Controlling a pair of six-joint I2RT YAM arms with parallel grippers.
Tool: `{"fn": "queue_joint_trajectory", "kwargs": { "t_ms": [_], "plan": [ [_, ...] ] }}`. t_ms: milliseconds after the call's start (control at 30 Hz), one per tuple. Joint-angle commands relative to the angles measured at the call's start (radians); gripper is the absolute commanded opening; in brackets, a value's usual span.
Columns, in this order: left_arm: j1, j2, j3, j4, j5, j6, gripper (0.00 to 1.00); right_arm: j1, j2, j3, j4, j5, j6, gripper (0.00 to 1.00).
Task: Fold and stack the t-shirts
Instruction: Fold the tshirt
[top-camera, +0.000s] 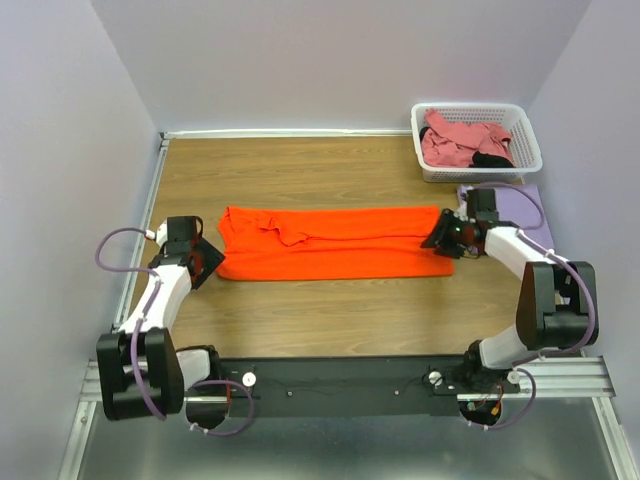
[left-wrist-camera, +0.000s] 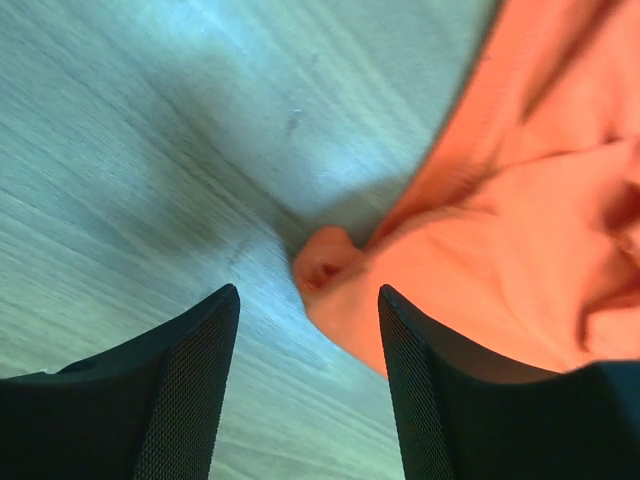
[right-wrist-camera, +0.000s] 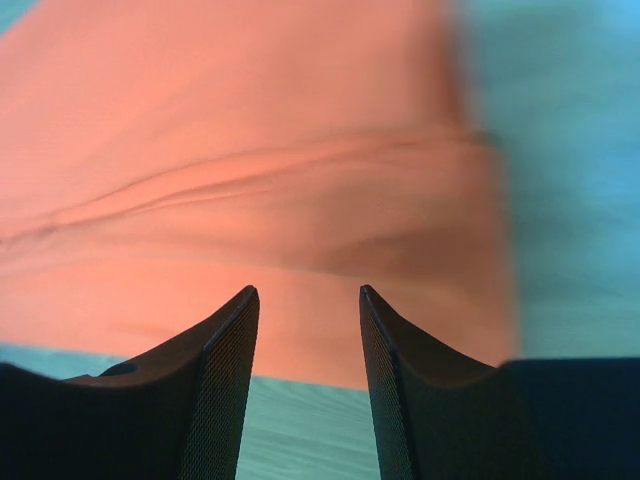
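Observation:
The bright orange t-shirt (top-camera: 330, 243) lies folded into a long strip across the middle of the table. My left gripper (top-camera: 205, 262) is open at the strip's left end; in the left wrist view (left-wrist-camera: 308, 295) a rounded corner of the orange cloth (left-wrist-camera: 500, 230) lies just ahead between the fingers. My right gripper (top-camera: 440, 240) is open over the strip's right end; the right wrist view (right-wrist-camera: 305, 295) shows the orange cloth (right-wrist-camera: 250, 170) under the fingertips. The pale lavender shirt (top-camera: 515, 205) lies folded at the right, under my right arm. The dusty pink shirt (top-camera: 455, 140) and black cloth (top-camera: 492, 159) are in the basket.
The white lattice basket (top-camera: 530, 135) stands at the back right corner. Walls close off the left, back and right of the wooden table (top-camera: 300, 170). The arm bases sit on a rail at the near edge.

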Motion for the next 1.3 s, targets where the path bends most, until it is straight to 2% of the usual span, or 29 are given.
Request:
{"fn": "queue_joint_trajectory", "kwargs": {
  "t_ms": [0,200,300,333,433,633,767,833,967,1000,1267],
  "plan": [
    [0.007,-0.127,0.03,-0.054,-0.019,0.008,0.66,0.215,-0.014,0.124,-0.045,0.061,-0.087,0.52],
    [0.006,-0.195,0.14,-0.01,0.036,0.103,0.66,0.459,0.089,0.334,-0.047,0.111,-0.199,0.52],
    [0.003,-0.183,0.148,0.088,0.148,0.134,0.66,0.581,0.184,0.446,-0.039,0.1,-0.27,0.51],
    [0.003,-0.157,0.14,0.148,0.214,0.134,0.66,0.627,0.214,0.475,-0.025,0.094,-0.284,0.51],
    [-0.023,-0.074,0.136,0.223,0.288,0.128,0.66,0.708,0.332,0.595,-0.008,0.083,-0.353,0.48],
    [-0.095,0.125,0.231,0.283,0.299,0.168,0.66,0.786,0.547,0.793,0.001,0.055,-0.419,0.42],
    [-0.102,0.253,0.307,0.294,0.293,0.188,0.65,0.811,0.621,0.902,0.001,0.033,-0.428,0.42],
    [-0.102,0.3,0.33,0.296,0.296,0.201,0.63,0.822,0.639,0.921,0.001,0.025,-0.434,0.42],
    [-0.102,0.434,0.384,0.3,0.316,0.211,0.53,0.829,0.687,0.942,-0.001,0.013,-0.433,0.41],
    [-0.134,0.452,0.404,0.297,0.328,0.211,0.52,0.833,0.698,0.947,-0.001,0.008,-0.431,0.41],
    [-0.184,0.505,0.423,0.302,0.336,0.195,0.52,0.849,0.734,0.953,-0.001,-0.012,-0.43,0.39]
  ]
}}
